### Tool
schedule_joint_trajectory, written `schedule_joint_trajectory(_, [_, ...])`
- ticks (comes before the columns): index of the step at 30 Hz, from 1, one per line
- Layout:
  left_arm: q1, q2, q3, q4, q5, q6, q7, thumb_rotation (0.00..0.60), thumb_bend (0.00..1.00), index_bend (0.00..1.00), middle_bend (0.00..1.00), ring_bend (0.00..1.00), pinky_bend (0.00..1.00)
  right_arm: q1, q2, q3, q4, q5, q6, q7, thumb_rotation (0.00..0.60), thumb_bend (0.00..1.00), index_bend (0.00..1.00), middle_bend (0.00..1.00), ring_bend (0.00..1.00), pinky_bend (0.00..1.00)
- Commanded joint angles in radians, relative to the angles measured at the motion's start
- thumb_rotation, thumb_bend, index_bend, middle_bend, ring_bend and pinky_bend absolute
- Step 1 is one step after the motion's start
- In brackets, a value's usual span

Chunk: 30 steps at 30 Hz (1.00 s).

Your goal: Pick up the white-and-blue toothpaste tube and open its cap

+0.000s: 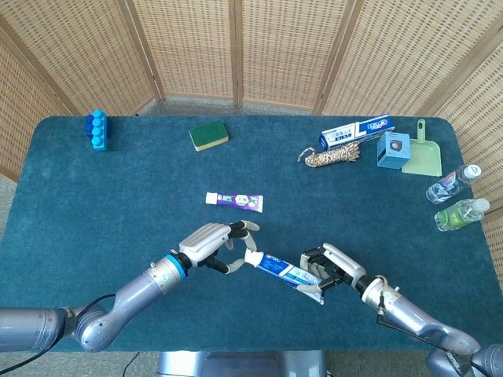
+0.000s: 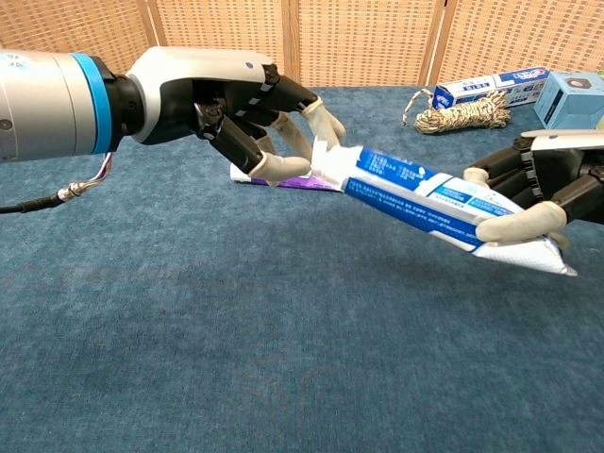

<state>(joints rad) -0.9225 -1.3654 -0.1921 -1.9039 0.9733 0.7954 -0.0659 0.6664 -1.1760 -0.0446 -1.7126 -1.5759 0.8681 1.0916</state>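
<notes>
Holding the white-and-blue toothpaste tube clear of the table, the right hand has its fingers wrapped round the crimped tail end, so the pick-up looks done. Now the cap: the left hand is right on it, fingertips curled in around the white cap end, though whether they truly pinch it I cannot tell. The cap appears on, so opening remains. The tube slants from fingers to fingers, blue-printed, slightly flattened.
</notes>
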Motion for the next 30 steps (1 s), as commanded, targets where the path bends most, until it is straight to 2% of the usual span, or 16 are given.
schedule_joint_trajectory(1, [0.008,-0.008,0.003,0.002,0.006,0.016,0.008,0.600,0.39,0.42,0.19,0.27,0.41,0.001,0.000,0.002,0.001,0.006,-0.004,-0.004,0.600,0.71,0.90,0.73,0.74,0.84])
schedule_joint_trajectory(17, [0.024,-0.014,0.003,-0.001,0.004,0.023,0.019,0.600,0.40,0.48,0.19,0.27,0.40,-0.001,-0.004,0.019,0.000,0.044,-0.013,-0.012,0.600,0.71,0.90,0.73,0.74,0.84])
schedule_joint_trajectory(30, [0.030,-0.008,0.001,-0.013,0.006,0.015,0.017,0.600,0.40,0.48,0.19,0.27,0.40,-0.010,-0.007,0.049,-0.009,0.095,-0.029,-0.026,0.600,0.71,0.90,0.73,0.74,0.84])
